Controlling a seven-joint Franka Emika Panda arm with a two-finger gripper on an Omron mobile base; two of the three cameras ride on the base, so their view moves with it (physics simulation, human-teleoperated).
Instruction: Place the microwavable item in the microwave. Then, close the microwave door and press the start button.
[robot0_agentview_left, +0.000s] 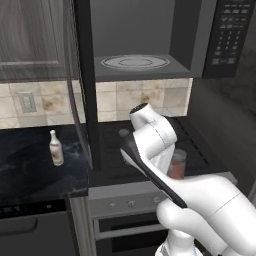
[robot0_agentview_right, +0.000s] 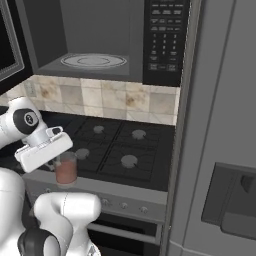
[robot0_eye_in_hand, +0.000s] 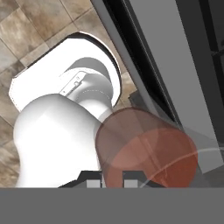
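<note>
The short clear glass tumbler (robot0_agentview_right: 65, 170) with reddish-pink contents is at the front left edge of the stove, partly behind my arm (robot0_agentview_left: 176, 165). My gripper (robot0_agentview_right: 61, 159) reaches down onto its top, and in the hand view the tumbler (robot0_eye_in_hand: 146, 151) lies mostly past and to the right of the two narrow-set fingertips (robot0_eye_in_hand: 93, 183), so the gripper is not holding it. Above, the black microwave (robot0_agentview_left: 197, 30) stands open, showing its grey interior and round turntable (robot0_agentview_left: 135, 62) (robot0_agentview_right: 92, 61). Its door (robot0_agentview_left: 84, 85) is swung out to the left (robot0_agentview_right: 7, 40). The keypad strip (robot0_agentview_left: 230, 35) (robot0_agentview_right: 165, 35) is on the right.
A slim white bottle (robot0_agentview_left: 56, 148) stands on the dark counter left of the stove. The black gas stove (robot0_agentview_right: 125, 150) has several burners. A tall grey fridge (robot0_agentview_right: 220, 150) walls off the right side. Grey cabinets (robot0_agentview_left: 30, 35) hang at upper left.
</note>
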